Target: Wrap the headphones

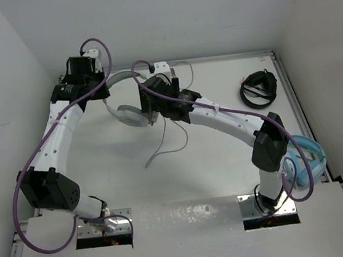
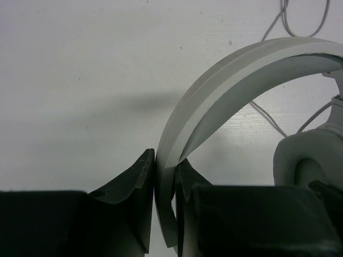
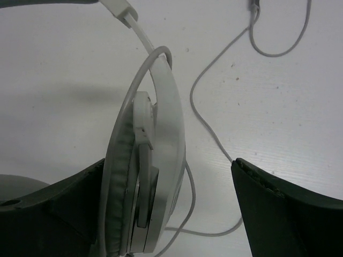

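Headphones [image 1: 129, 111], the white pair, are held up over the table [image 1: 224, 159] towards its far left, between the two arms, with the headband [image 2: 225, 80] arching up and one padded earcup [image 3: 144, 176] turned on edge. The thin pale cable [image 1: 166, 138] trails loose over the table on the near side of the headphones, in slack loops, and none of it looks wound yet, so I judge the wrapping is at its start: one hand steadies the frame while the other closes on the earcup. To do that well, the steadying grip wants to be firm and low on the band so that the frame cannot swing. The free hand should leave the earcup and take the cable close to where it leaves the cup, not out at the slack end. It should then lay each turn snug around the band or the cups without dragging the plug across the table. The left arm reaches forward and bends in from the left; its gripper [image 2: 165, 182] is clamped on the edge of the headband, a finger on each face. The right arm stretches diagonally across from the right, wrist angled down. The right gripper [image 3: 166, 176] stands wide over the earcup, one finger just beside the pad and the other well apart, holding nothing.
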Controlling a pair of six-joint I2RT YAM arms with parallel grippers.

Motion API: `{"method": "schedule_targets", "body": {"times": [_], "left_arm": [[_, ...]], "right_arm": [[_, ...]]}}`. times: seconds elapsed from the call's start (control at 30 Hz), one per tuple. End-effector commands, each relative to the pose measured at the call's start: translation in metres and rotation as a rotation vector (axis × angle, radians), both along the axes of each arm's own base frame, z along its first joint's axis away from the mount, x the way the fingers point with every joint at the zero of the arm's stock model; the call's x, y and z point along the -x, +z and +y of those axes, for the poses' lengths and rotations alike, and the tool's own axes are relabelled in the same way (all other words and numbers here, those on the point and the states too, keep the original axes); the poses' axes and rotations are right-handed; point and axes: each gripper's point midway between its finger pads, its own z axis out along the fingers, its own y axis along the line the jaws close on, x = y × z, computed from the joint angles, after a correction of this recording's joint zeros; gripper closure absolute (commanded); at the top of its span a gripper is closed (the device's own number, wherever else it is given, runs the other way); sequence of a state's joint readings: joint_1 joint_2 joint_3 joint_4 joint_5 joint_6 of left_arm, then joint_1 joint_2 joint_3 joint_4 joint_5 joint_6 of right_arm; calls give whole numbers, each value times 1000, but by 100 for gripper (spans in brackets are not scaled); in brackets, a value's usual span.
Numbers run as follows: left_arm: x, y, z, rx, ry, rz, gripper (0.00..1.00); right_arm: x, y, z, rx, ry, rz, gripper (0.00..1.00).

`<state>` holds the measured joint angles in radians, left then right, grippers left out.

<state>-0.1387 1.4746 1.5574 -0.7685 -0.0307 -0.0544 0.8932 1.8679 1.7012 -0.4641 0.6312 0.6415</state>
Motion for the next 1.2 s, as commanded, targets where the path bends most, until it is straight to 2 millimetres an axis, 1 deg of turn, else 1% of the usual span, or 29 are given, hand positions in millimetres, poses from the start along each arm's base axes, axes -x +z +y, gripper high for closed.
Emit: {"method": "schedule_targets", "body": {"times": [0.0,0.03,0.07,0.1,0.17,0.2,0.23,0.27,0.3,0.37,0.4,0.47,0.5,0.53,0.57,0.6,0.63,0.67,0.73,0.8,0.9,0.97,1.03,1.17], "left_arm": [[-3,45,-22,133,-37,-136,100],[-3,46,-23,137,-40,-137,100],[-2,46,-24,141,-47,-136,100],[-2,46,-25,145,-50,-134,100],[-2,47,-29,166,-61,-134,100],[-2,47,-31,174,-69,-134,100],[-2,47,-34,188,-72,-134,100],[-3,50,-37,200,-86,-144,100],[-4,52,-38,203,-93,-149,100],[-6,54,-39,191,-117,-164,100],[-7,54,-39,182,-130,-171,100],[-9,51,-39,143,-172,-182,100],[-9,49,-40,127,-196,-187,100],[-9,42,-43,78,-273,-190,88],[-8,37,-44,55,-309,-189,78],[-8,32,-42,-8,-363,-193,68],[-6,23,-44,-37,-407,-184,52],[-5,19,-43,-67,-437,-182,46],[-7,10,-37,-155,-489,-185,44],[-9,7,-33,-205,-511,-194,44],[-10,5,-34,-222,-530,-192,44],[-7,3,-39,-213,-560,-186,51],[0,-3,-45,-220,-591,-154,53],[16,-18,-53,-197,-650,-83,48]], "right_arm": [[-4,-6,-9,-63,-13,40,10],[-6,-4,-9,-84,-19,38,11],[-7,-5,-9,-97,-10,44,17],[-10,-1,-4,-122,-2,27,20],[-13,1,2,-150,17,23,27],[-12,1,11,-177,49,29,33],[-12,2,14,-189,66,31,39],[-12,3,18,-197,80,35,46],[-10,3,21,-203,100,43,69],[-9,5,19,-205,102,42,90],[-8,10,17,-204,111,31,100],[-8,14,15,-187,128,19,100],[-9,14,12,-153,145,8,100],[-8,18,8,-131,155,-4,100],[-8,19,6,-107,167,-12,100],[-7,19,3,-43,206,-23,100],[-6,24,2,-24,230,-31,100],[-4,22,-1,8,246,-19,100],[-3,27,-2,50,284,-28,100],[-1,28,-3,65,299,-24,100],[1,31,1,58,329,-23,100],[1,33,4,51,336,-22,100],[0,38,6,39,339,-31,100],[-3,46,9,39,340,-41,100]]}}
